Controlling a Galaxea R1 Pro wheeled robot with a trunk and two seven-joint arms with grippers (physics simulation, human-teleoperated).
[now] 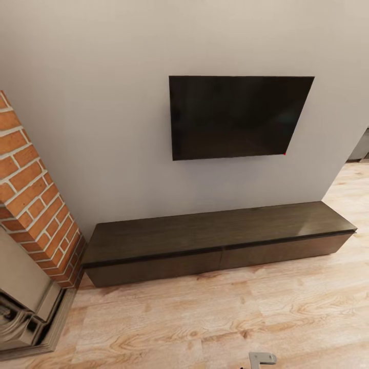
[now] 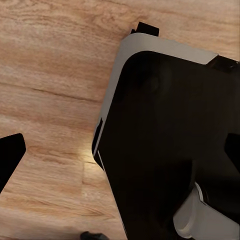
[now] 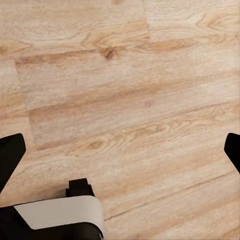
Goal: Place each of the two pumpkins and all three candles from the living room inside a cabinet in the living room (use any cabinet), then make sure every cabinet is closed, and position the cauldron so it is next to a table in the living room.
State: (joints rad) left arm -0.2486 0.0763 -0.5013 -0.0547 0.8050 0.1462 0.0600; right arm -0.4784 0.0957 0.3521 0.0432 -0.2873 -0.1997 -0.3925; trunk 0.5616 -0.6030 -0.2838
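Left gripper [image 2: 120, 155]: jaws spread, nothing held, over the robot's black-and-white base [image 2: 170, 145]. Right gripper [image 3: 120, 152]: jaws spread and empty above the wood floor [image 3: 130, 85]. The cabinet [image 1: 215, 241] stands against the grey wall [image 1: 102, 128] below the television [image 1: 236, 117]; its drawer fronts appear shut. Brick fireplace [image 1: 36, 205] just beside its left end.

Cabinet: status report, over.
Cabinet ahead, both drawer fronts closed, top bare. Left gripper and right gripper open, empty, over wood floor. Path clear.
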